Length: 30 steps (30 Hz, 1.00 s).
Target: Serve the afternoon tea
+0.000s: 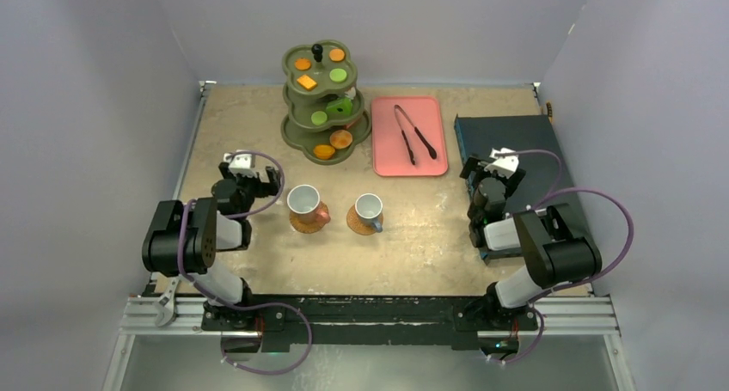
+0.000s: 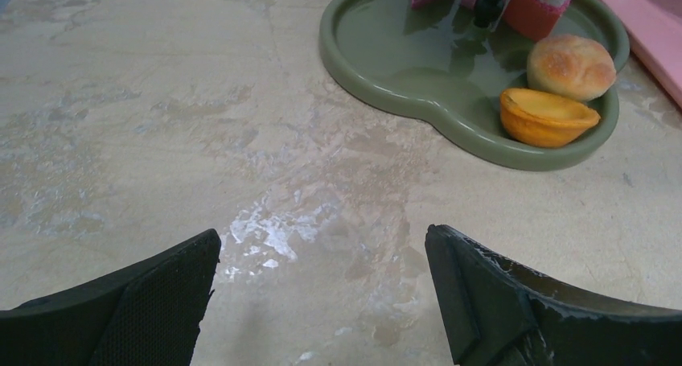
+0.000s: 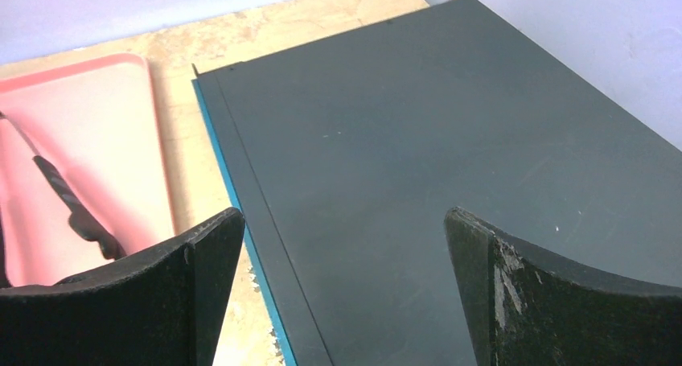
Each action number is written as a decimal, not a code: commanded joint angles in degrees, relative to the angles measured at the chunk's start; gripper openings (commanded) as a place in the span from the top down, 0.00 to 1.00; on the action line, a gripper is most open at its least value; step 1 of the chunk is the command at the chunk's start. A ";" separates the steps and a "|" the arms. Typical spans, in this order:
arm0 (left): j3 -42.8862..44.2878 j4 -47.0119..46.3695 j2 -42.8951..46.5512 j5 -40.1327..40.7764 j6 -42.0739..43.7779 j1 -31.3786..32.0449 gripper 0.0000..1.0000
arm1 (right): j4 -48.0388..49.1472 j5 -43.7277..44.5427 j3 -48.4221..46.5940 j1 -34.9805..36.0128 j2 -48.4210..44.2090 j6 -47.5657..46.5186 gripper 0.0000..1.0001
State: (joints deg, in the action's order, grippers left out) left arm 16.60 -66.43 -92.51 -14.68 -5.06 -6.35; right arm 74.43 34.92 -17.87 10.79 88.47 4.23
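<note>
Table (image 1: 430, 245): the three-tier stand (image 1: 294, 135) sits at the far edge, left of centre. A side knock from an arm could topple its stacked tiers.

Left gripper (image 2: 322, 257) and right gripper (image 3: 346, 245): both spread wide, holding nothing.

Terracotta cup (image 1: 303, 199) and grey-blue cup (image 1: 369, 206) rest on coasters (image 1: 298, 225) toward the middle of the near edge. A graze could tip them or slide them off.

Egg tart (image 2: 547, 118) and bun (image 2: 571, 64) lie against the bottom-tier rim. A loose pinch may roll them out.
</note>
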 commanded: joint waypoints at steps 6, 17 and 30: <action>-2.42 -10.75 -3.33 7.00 2.66 3.55 0.01 | 14.90 -10.03 4.10 -1.57 1.91 -3.52 0.02; -2.22 -9.13 -2.69 7.13 3.05 3.70 0.01 | 12.05 -12.78 3.24 -4.73 1.36 -2.86 0.02; -2.19 -9.11 -2.88 7.08 3.04 3.68 0.01 | 12.67 -13.65 3.37 -4.66 1.71 -2.92 0.02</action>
State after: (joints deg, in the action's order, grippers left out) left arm 13.65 -72.64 -95.35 -7.79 -2.33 -2.92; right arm 83.55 21.45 -14.50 6.31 90.63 1.93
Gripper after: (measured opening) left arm 0.993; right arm 0.977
